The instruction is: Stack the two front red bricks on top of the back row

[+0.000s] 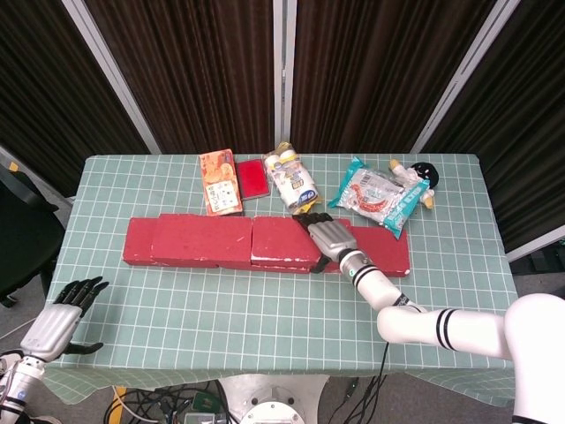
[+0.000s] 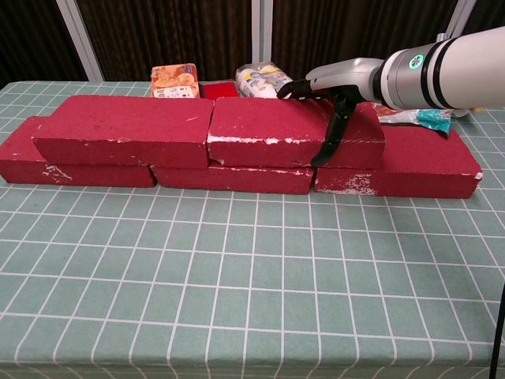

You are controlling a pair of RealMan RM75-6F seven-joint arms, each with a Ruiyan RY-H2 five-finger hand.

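Green checked cloth covers the table (image 1: 265,309), and across its middle runs the red brick wall: a back row (image 2: 394,170) of three bricks lying flat end to end, with two more already sitting on top. The left upper brick (image 2: 122,130) and the right upper brick (image 2: 268,130) meet end to end and straddle the joints beneath, so the stacking looks essentially done.

These bricks read as heavy, rigid and rough, with chipped white edges. They should not slip, but they would need a firm span across the short width, palm on top and thumb against the front face, since a pinch at one corner would likely let the block swing.

That is how the right hand (image 2: 331,87) sits: draped over the right end of the right upper brick, fingers (image 2: 293,87) reaching to its back edge and the thumb down its front face, open and not gripping it.

The left hand (image 1: 62,318) hangs off the near left table edge, fingers spread, holding nothing.

Behind the wall lie snack packets (image 1: 380,194), an orange box (image 1: 221,181) and a bottle pack (image 1: 293,179).
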